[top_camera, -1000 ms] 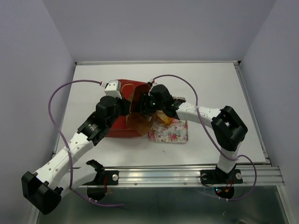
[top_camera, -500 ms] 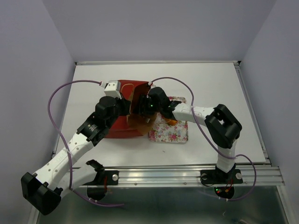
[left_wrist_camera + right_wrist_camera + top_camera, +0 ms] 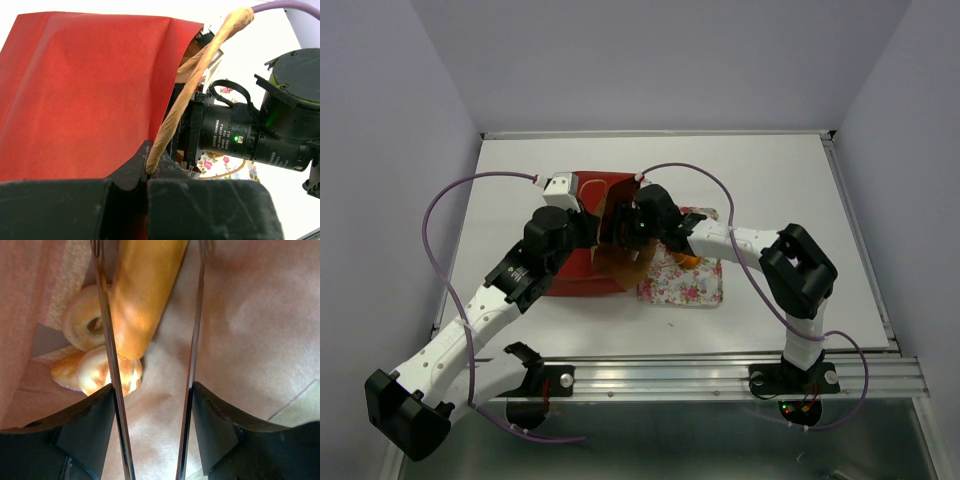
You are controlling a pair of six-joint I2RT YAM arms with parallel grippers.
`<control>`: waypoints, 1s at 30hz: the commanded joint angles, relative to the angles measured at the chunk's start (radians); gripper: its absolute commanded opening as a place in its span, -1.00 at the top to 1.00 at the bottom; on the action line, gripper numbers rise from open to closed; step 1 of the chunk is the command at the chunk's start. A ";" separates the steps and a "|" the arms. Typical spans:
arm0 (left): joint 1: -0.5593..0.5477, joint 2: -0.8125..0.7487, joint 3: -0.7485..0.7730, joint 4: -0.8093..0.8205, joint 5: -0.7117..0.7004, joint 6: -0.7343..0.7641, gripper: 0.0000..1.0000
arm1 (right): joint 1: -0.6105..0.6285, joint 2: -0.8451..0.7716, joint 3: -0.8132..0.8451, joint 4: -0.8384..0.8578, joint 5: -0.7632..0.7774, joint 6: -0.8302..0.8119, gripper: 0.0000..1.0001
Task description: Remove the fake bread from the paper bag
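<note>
The red paper bag (image 3: 582, 262) lies on its side, mouth to the right. My left gripper (image 3: 147, 172) is shut on its tan cord handle (image 3: 192, 85), holding the mouth up beside the red wall (image 3: 90, 85). My right gripper (image 3: 149, 270) is open inside the bag's brown interior (image 3: 240, 325). Its thin fingers (image 3: 107, 355) stand on either side of the long loaf (image 3: 142, 290). A ring-shaped pastry (image 3: 85, 325) and two round buns (image 3: 107, 375) lie deeper in, to the left. In the top view the right gripper (image 3: 617, 228) is hidden in the bag mouth.
The floral tray (image 3: 695, 285) lies just right of the bag, under my right arm; a small orange-golden piece (image 3: 686, 261) shows on it. The right wrist camera (image 3: 250, 137) fills the space beside the bag mouth. White table (image 3: 770, 190) all round.
My right gripper has moved down a little in the bag mouth, and its forearm still lies over the tray. The left arm has held still with the handle.
</note>
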 commanded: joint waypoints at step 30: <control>-0.007 -0.069 -0.017 0.060 -0.058 -0.002 1.00 | 0.016 -0.022 0.017 0.151 -0.079 -0.040 0.91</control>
